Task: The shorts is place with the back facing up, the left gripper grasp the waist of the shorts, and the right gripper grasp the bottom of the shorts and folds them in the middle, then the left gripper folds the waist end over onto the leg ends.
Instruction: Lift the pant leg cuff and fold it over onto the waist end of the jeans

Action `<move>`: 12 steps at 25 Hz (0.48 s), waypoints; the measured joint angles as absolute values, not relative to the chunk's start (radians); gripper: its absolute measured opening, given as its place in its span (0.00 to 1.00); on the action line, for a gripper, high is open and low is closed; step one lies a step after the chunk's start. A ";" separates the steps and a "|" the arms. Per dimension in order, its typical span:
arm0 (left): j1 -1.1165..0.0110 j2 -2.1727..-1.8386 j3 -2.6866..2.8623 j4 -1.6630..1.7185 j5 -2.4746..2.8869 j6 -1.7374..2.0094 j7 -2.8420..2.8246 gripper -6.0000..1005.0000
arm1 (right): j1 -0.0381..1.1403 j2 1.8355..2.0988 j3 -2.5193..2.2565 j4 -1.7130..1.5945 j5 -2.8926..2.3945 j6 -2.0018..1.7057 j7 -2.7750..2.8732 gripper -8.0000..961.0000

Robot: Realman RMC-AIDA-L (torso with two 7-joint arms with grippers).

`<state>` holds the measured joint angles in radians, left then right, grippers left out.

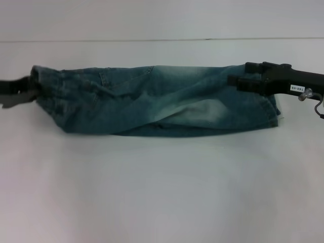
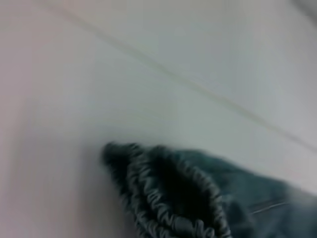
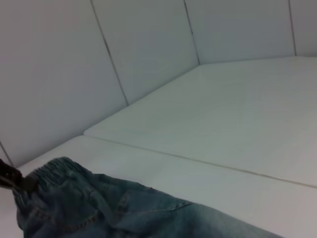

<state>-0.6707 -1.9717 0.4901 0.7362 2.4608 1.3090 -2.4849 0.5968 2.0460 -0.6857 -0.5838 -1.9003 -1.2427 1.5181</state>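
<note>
White tabletop (image 1: pixel 162 192) filled the near ground, bare in front of a pair of denim shorts (image 1: pixel 152 101) stretched in a long band across the middle of the table, left to right. At the left end, the left gripper (image 1: pixel 20 91) met the gathered elastic waist (image 2: pixel 168 198), which appeared pinched in its fingers, the ruffled band bunched and lifted slightly where the left wrist camera looked down on it. At the right end, the right gripper (image 1: pixel 242 81) lay over the far corner of the leg hems, open above the cloth, though its fingertips were partly hidden against the dark body of the arm. The right wrist view looked along the fabric toward the waist, with the other arm's fingertip just visible at that end. The shorts looked already doubled lengthwise, a lower layer peeping out along the near edge, so the lengthwise fold seemed finished or nearly so. To do the remaining step well, the left gripper would likely need to carry the waist high enough to clear the cloth, travelling straight toward the hems so the edges line up.
</note>
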 joint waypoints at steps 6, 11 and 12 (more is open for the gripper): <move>-0.709 -1.971 0.498 0.795 2.367 1.400 -2.474 0.07 | 0.595 2.048 -0.679 -0.582 -1.897 -1.225 1.514 0.79; -0.777 -1.970 0.510 0.807 2.330 1.434 -2.473 0.07 | 0.599 2.074 -0.675 -0.570 -1.863 -1.129 1.476 0.69; -0.794 -1.972 0.520 0.808 2.322 1.438 -2.472 0.07 | 0.601 2.081 -0.676 -0.564 -1.844 -1.098 1.462 0.67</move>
